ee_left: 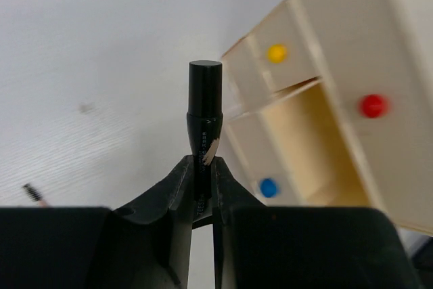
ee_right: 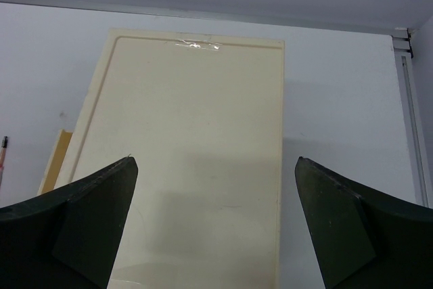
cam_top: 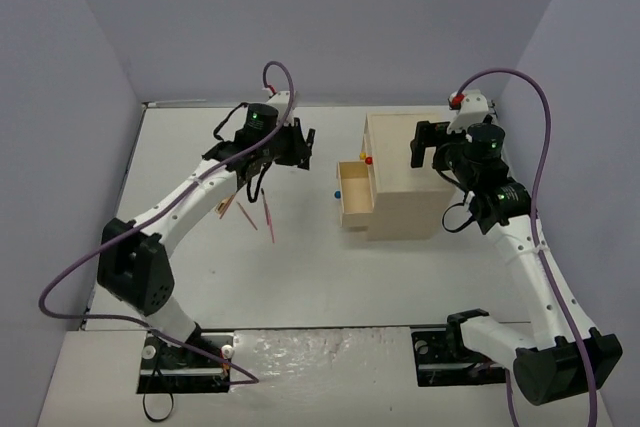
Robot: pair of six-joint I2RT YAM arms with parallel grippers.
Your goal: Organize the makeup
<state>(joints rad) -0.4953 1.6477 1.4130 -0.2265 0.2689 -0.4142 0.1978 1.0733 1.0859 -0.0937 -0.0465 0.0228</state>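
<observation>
Several pink pencils [cam_top: 269, 222] lie on the white table [cam_top: 300, 277], pale walls around. Drawer box [cam_top: 400, 197]: one drawer [cam_top: 353, 204] out. Left gripper [ee_left: 201, 164] pinches the black tube [ee_left: 205, 93]; right gripper [ee_right: 213, 160] gapes wide above the box.

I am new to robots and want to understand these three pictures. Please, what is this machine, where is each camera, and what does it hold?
It is two robot arms on a white table. One picture looks down from above; the other two come from a camera on each wrist. The left hand is shut on a black tube. The right hand hangs open above a beige drawer box, one drawer pulled out. Thin pink pencils lie on the table.
</observation>
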